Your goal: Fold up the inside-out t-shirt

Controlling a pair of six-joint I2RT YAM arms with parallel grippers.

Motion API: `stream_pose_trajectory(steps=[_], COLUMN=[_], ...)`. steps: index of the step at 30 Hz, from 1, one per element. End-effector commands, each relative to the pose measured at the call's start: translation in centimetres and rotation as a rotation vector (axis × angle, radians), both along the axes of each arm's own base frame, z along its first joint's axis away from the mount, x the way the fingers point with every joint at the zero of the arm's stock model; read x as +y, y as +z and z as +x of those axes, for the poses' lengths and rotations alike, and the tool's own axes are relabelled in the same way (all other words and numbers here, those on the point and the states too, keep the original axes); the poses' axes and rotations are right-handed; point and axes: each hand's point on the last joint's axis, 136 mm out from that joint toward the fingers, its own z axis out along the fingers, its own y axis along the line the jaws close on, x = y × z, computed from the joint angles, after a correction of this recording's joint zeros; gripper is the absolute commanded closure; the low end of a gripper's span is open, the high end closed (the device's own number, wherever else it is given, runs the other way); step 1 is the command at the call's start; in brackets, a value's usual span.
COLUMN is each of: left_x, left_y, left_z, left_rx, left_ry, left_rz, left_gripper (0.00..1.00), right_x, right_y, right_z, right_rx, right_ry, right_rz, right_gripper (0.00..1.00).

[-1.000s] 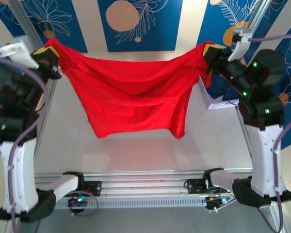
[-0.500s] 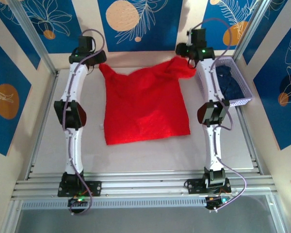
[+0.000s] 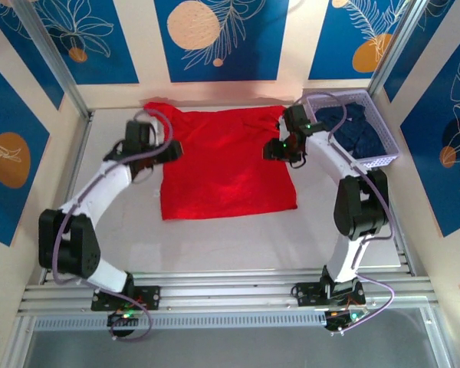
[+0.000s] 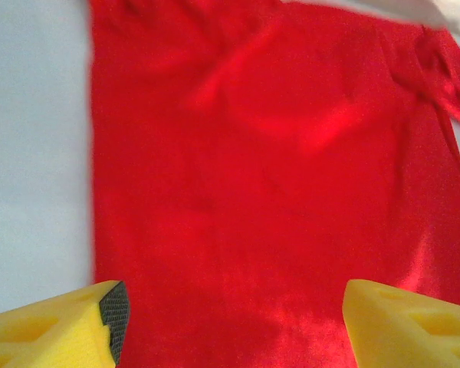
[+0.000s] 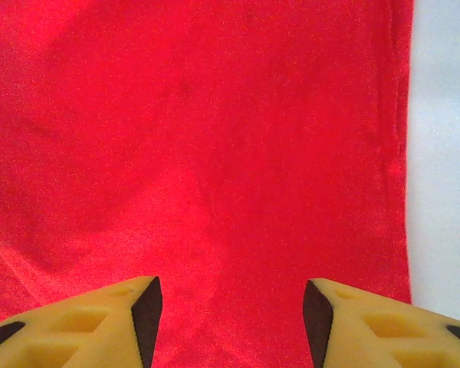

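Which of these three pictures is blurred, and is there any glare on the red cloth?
Left wrist view: blurred, the t-shirt edges smeared against the table, with a bright sheen patch near the middle of the cloth. Right wrist view: sharper, the fabric grain and the seam along its right edge read clearly, with no glare. Top external view: sharp and evenly lit.

t-shirt [image 3: 226,165]: laid flat on the far half of the table [image 3: 238,238]
left gripper [image 3: 172,151]: placed over its left edge
right gripper [image 3: 276,149]: placed over its right edge
basket [image 3: 382,159]: set far right, clothing [image 3: 353,130] piled in it
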Motion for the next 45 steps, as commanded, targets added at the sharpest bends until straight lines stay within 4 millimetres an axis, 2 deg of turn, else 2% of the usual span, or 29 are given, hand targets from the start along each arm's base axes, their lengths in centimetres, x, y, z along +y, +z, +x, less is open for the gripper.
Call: stream_pose_trajectory(steps=[1, 3, 7, 11, 14, 19, 22, 25, 28, 32, 39, 45], left_x=[-1.1, -0.9, -0.2, 0.3, 0.8, 0.4, -0.7, -3.3, -7.5, -12.1, -18.5, -21.3], left_y=[-4.7, -6.4, -8.4, -11.2, -12.7, -12.8, -9.9, -6.6, -4.9, -5.8, -7.4, -8.5], left_z=[-3.2, -5.5, -8.7, -11.1, -12.6, -15.3, -15.6, -15.0, -15.1, -15.0, -13.7, -11.3], left_rx=[0.068, 0.113, 0.172, 0.239, 0.286, 0.294, 0.146, -0.053, -0.186, -0.232, -0.287, -0.296], left_ry=[-0.002, -0.011, -0.047, -0.049, -0.044, -0.092, -0.167, -0.288, -0.484, -0.707, -0.931, -0.957], left_rz=[-0.052, -0.049, 0.033, 0.065, 0.083, 0.110, 0.190, 0.199, 0.182, 0.288, 0.455, 0.546], left_gripper=[0.27, 0.26, 0.26, 0.26, 0.26, 0.27, 0.27, 0.27, 0.28, 0.30, 0.28, 0.26], right_x=[-2.1, -3.7, -5.7, -6.6, -6.7, -7.3, -7.6, -7.2, -6.1, -4.8, -3.8, -4.0], right_y=[-3.5, -5.3, -7.8, -9.2, -9.6, -9.6, -8.4, -6.9, -5.4, -2.5, 1.1, 2.2], right_z=[-2.7, -4.8, -8.3, -9.7, -10.5, -12.5, -12.5, -11.2, -9.8, -8.7, -8.8, -9.0], right_rx=[0.081, 0.151, 0.263, 0.317, 0.347, 0.369, 0.313, 0.242, 0.188, 0.145, 0.105, 0.084], right_ry=[-0.069, -0.103, -0.138, -0.161, -0.159, -0.174, -0.196, -0.210, -0.209, -0.205, -0.177, -0.172], right_rz=[-0.065, -0.107, -0.163, -0.165, -0.154, -0.160, -0.145, -0.063, 0.089, 0.296, 0.468, 0.497], right_gripper=[0.46, 0.46, 0.45, 0.46, 0.53, 0.76, 0.82, 0.86, 0.91, 0.95, 0.95, 0.96])
